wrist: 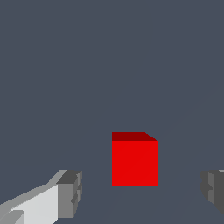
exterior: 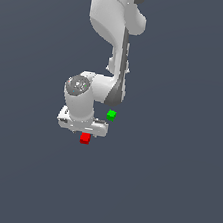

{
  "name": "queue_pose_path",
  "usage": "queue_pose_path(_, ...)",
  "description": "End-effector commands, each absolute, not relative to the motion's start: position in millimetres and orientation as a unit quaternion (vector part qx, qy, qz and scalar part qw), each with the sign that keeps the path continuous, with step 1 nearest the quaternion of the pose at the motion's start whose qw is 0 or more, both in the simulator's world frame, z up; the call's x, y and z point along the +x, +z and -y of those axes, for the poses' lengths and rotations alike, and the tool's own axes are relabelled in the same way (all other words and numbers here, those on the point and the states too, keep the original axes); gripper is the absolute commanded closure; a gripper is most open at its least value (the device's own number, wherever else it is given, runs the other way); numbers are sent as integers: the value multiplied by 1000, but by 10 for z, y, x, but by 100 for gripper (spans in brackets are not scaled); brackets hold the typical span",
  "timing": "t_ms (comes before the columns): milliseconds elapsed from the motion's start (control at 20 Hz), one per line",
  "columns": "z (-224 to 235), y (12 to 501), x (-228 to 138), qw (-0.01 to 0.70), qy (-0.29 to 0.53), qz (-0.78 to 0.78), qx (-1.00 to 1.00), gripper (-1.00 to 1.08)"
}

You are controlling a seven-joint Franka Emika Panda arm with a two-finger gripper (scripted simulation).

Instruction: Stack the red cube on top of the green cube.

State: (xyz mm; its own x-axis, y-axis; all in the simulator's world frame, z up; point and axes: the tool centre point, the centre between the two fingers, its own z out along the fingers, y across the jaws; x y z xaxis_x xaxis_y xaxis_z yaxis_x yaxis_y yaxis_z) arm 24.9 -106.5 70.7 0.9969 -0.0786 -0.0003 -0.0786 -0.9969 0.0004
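Gripper (wrist: 139,192) hanging wide open, holding nothing, fingers (wrist: 70,192) straddling red cube (wrist: 134,162) without touching. Green cube (exterior: 111,115) sitting near, apart. Risk: cube looking off-centre between pads, closing could nudge or twist it.

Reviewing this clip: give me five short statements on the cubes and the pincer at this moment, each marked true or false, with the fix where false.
1. The red cube lies between the pincer's two fingers, touched by neither. True.
2. The red cube sits on top of the green cube. False: the two are apart, each on the surface.
3. The pincer is shut on the red cube. False: it is open, with a gap on each side of the cube.
4. In the exterior view the green cube is to the right of the red cube and higher in the picture. True.
5. The green cube shows in the wrist view. False: only the red cube shows there.
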Motion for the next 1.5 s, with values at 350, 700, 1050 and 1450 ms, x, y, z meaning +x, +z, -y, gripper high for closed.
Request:
queue_pose_path(350, 1065, 536, 248, 0, 0, 39, 999, -92)
queue_pose_path(700, 1067, 229, 248, 0, 0, 39, 999, -92)
queue_pose_path(1050, 1070, 199, 259, 0, 0, 39, 999, 108)
queue_pose_path(1450, 1069, 199, 259, 0, 0, 39, 999, 108)
